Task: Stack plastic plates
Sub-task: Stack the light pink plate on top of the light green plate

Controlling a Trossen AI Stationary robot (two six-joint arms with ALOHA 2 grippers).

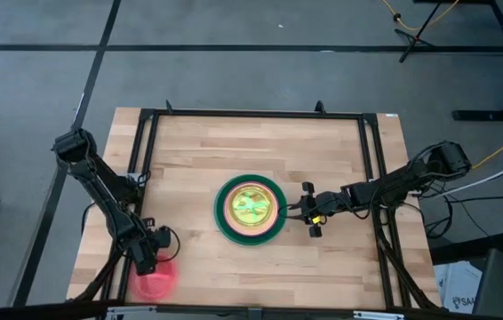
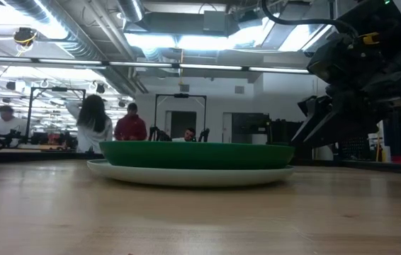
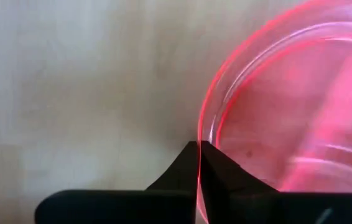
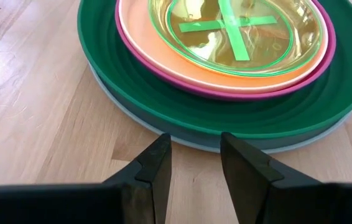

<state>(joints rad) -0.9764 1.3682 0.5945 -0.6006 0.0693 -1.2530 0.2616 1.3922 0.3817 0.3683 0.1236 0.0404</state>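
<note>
A stack of plastic plates sits mid-table: light blue at the bottom, then dark green, magenta, a cream-orange one and lime green on top. The low view shows the same stack. My right gripper is open, low over the table just right of the stack's rim, touching nothing. A small translucent pink plate lies near the table's near-left corner. My left gripper is shut on it. My left gripper pinches the pink plate's rim between its two fingers, one on the inner side and one on the outer side of the edge. The fingers come from above, pointing down. Whether the plate is lifted or rests on the table cannot be told.
A black frame runs along the table's left, far and right sides. Bare wood lies between the stack and the far edge. People stand in the room beyond the table.
</note>
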